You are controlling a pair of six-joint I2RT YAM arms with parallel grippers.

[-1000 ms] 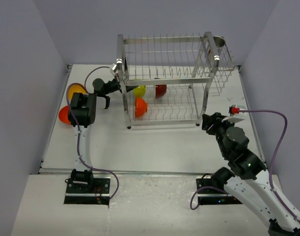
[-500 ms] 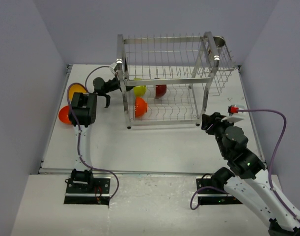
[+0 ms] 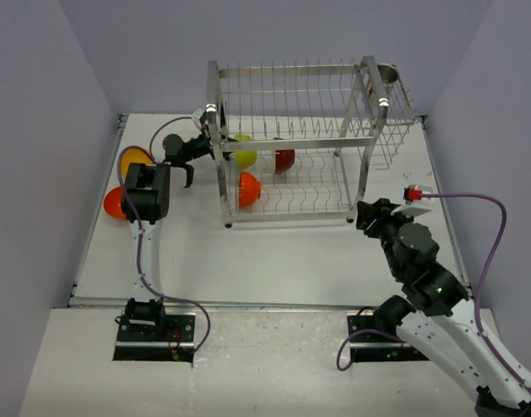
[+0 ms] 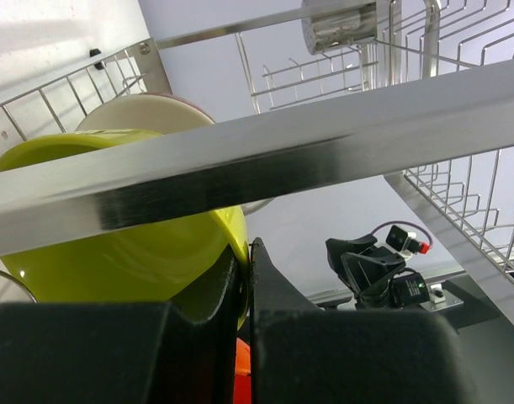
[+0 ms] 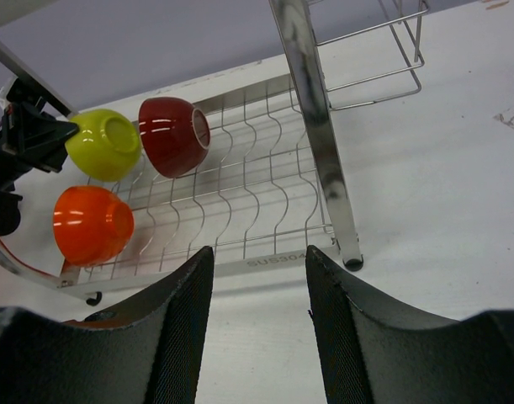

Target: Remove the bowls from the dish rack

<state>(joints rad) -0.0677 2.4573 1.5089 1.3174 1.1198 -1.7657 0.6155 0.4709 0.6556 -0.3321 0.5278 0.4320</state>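
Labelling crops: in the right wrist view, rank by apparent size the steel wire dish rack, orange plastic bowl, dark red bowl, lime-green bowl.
Largest: steel wire dish rack.
Then orange plastic bowl, dark red bowl, lime-green bowl: too alike to rank.

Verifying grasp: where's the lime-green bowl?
Top view: the lime-green bowl sits at the left end of the dish rack, lower tier, beside the dark red bowl, rim pinched by the left gripper.

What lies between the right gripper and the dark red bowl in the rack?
Only the front rail and bare wire shelf of the dish rack; no other bowl stands there. The right wrist view shows it.
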